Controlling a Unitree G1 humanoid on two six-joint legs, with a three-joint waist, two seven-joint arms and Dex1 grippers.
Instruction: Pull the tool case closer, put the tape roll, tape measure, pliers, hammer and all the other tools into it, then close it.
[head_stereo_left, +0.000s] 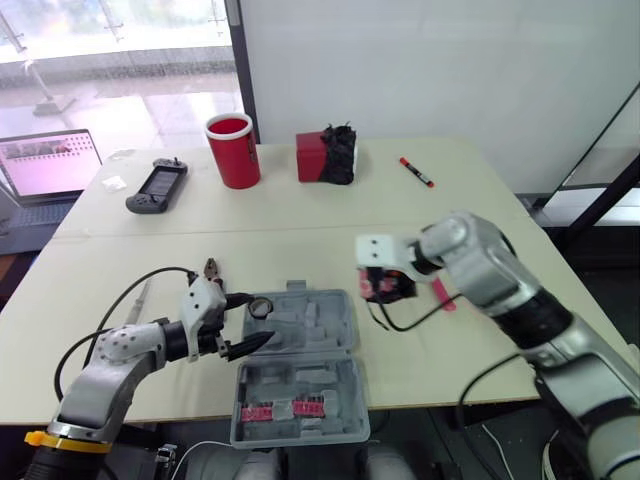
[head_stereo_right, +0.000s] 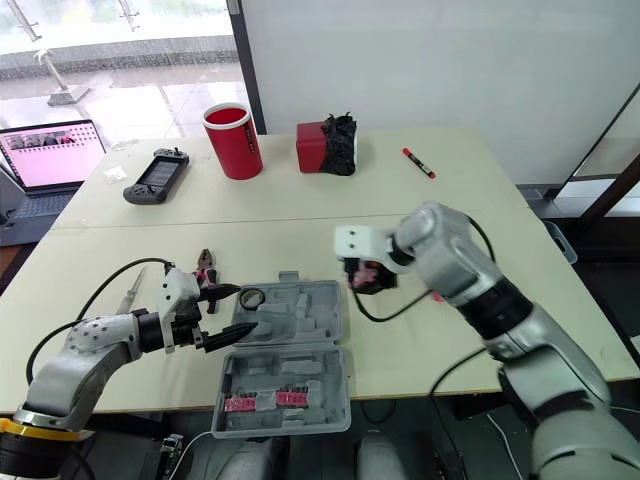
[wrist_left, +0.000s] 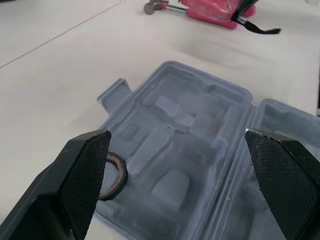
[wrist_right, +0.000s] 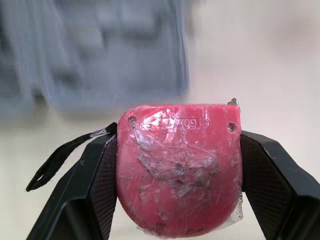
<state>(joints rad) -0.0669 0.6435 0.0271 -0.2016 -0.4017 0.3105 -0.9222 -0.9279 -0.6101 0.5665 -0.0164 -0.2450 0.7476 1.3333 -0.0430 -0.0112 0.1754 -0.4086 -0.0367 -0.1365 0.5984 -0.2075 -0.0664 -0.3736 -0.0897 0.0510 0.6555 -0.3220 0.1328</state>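
The grey tool case (head_stereo_left: 330, 372) lies open near the table's front edge. A black tape roll (head_stereo_left: 262, 307) sits in the far-left corner of its far half. My left gripper (head_stereo_left: 260, 318) hovers open just at that corner, one finger (wrist_left: 82, 172) on each side of the roll. My right gripper (wrist_right: 178, 136) is shut on the red tape measure (wrist_right: 179, 165), held above the table right of the case's far edge. The pliers (head_stereo_left: 212, 270) lie left of the case. Behind the right arm the hammer's pink handle (head_stereo_left: 443, 296) shows.
A slim grey tool (head_stereo_left: 137, 300) lies at the left. Further back stand a red cup (head_stereo_left: 232, 150), a red box with black stuffing (head_stereo_left: 325, 156), a red marker (head_stereo_left: 416, 172), a handheld console (head_stereo_left: 157, 186) and a laptop (head_stereo_left: 45, 165).
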